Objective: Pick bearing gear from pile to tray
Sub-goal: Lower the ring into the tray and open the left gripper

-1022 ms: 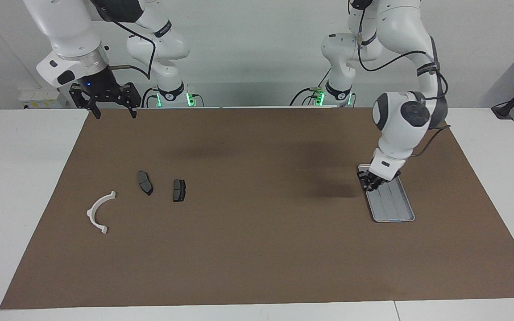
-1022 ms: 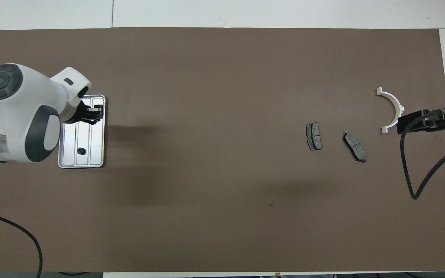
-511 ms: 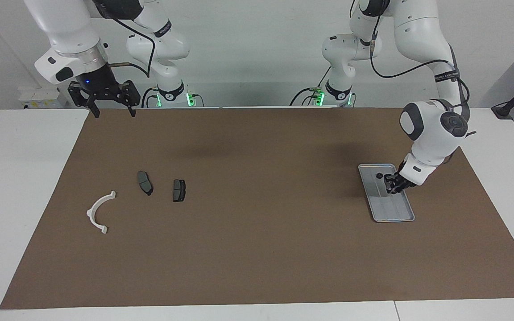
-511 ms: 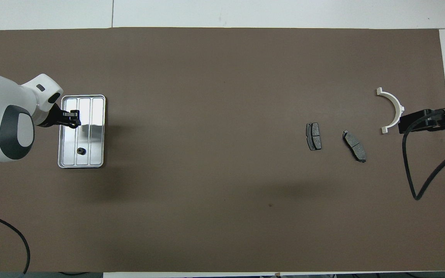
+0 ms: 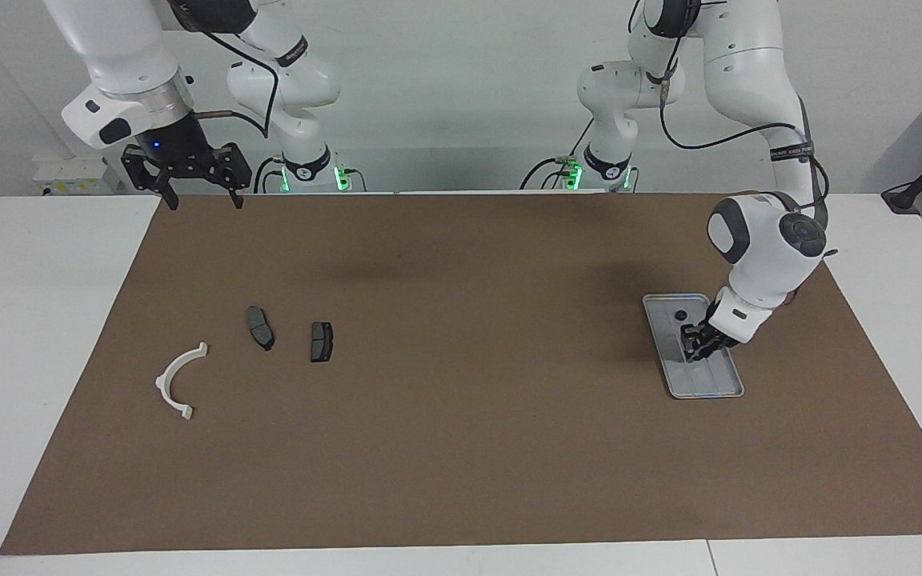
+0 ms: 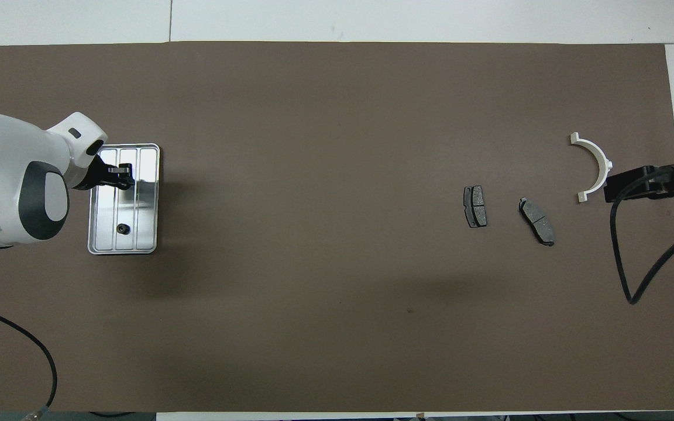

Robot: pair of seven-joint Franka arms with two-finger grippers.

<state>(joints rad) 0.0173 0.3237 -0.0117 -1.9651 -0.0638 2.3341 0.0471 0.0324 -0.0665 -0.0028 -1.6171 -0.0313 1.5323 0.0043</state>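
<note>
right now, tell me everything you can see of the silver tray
The flat rectangular silver metal tray has rounded corners, a low rim and a base split into three lengthwise strips. It looks shiny and mirror-like. It lies flat on the brown mat toward the left arm's end of the table. One small black round gear rests in it, at the end nearer the robots. The left hand is over the tray's other end.

Bearing gear [image 6: 121,228] lies in tray [image 6: 148,202] at left arm's end.

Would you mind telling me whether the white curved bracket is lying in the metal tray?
No, the white curved bracket lies on the brown mat toward the right arm's end, while the metal tray is toward the left arm's end.
</note>
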